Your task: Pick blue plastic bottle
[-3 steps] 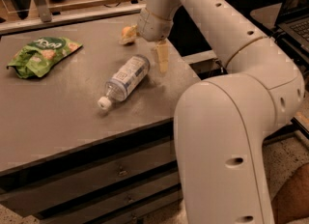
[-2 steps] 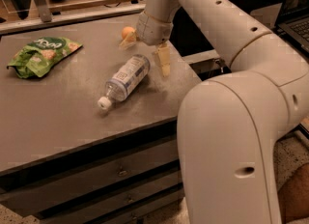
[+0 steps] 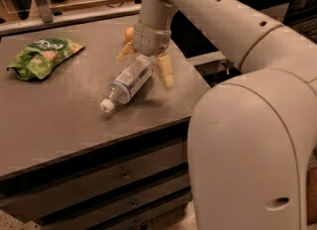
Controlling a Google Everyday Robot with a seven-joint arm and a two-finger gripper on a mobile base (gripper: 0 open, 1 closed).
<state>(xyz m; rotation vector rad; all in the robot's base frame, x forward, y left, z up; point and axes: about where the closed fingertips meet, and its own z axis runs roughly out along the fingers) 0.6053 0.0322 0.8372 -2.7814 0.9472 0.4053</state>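
The blue plastic bottle (image 3: 128, 83) lies on its side on the grey table (image 3: 64, 125), white cap (image 3: 106, 106) pointing to the front left and base to the back right. My gripper (image 3: 146, 61) hangs over the bottle's base end, open. One yellowish finger (image 3: 166, 70) is to the right of the bottle and the other (image 3: 126, 51) to its left, so the jaws straddle the base. The bottle rests on the table.
A green snack bag (image 3: 42, 55) lies at the table's left. A small orange ball (image 3: 130, 34) sits just behind the gripper. My large white arm (image 3: 247, 125) fills the right side. Drawers (image 3: 124, 177) front the table below.
The gripper has moved left and down from beside the bottle, so its fingers now stand on either side of the bottle's base. The bottle has hardly moved.
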